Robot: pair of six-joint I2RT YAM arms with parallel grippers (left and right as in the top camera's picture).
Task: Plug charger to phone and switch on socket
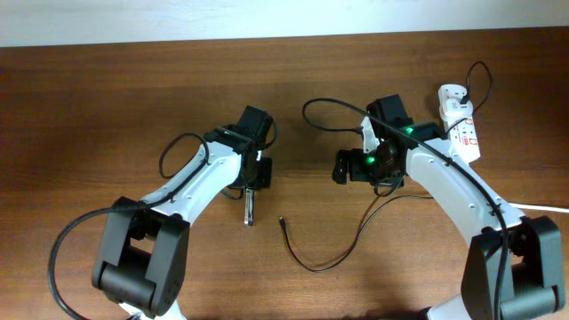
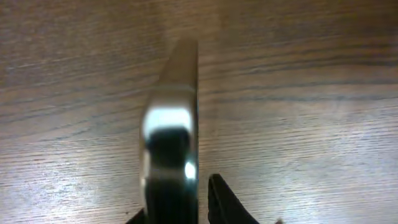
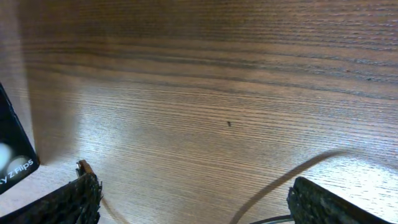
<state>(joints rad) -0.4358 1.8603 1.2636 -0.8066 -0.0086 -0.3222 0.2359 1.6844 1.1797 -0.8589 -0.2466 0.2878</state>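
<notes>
The phone (image 1: 251, 208) stands on its thin edge on the table, and my left gripper (image 1: 252, 183) is shut on its upper end. In the left wrist view the phone (image 2: 171, 124) is a dark slab with a bright rim running away between the gripper (image 2: 179, 205) fingers. The charger (image 1: 329, 263) lies loose as a thin black cable, its plug tip (image 1: 282, 221) just right of the phone. My right gripper (image 1: 340, 167) hovers open and empty, above and to the right of the tip. In its own view the gripper (image 3: 193, 190) has a blurred stretch of cable (image 3: 292, 177) between its fingers. The white socket (image 1: 462, 126) lies at the far right.
A white adapter (image 1: 451, 94) sits in the socket's far end, and a thick white cord (image 1: 542, 207) leaves toward the right edge. The phone's printed face (image 3: 12, 158) shows at the left edge of the right wrist view. Brown wooden tabletop (image 1: 107, 107) spreads all around.
</notes>
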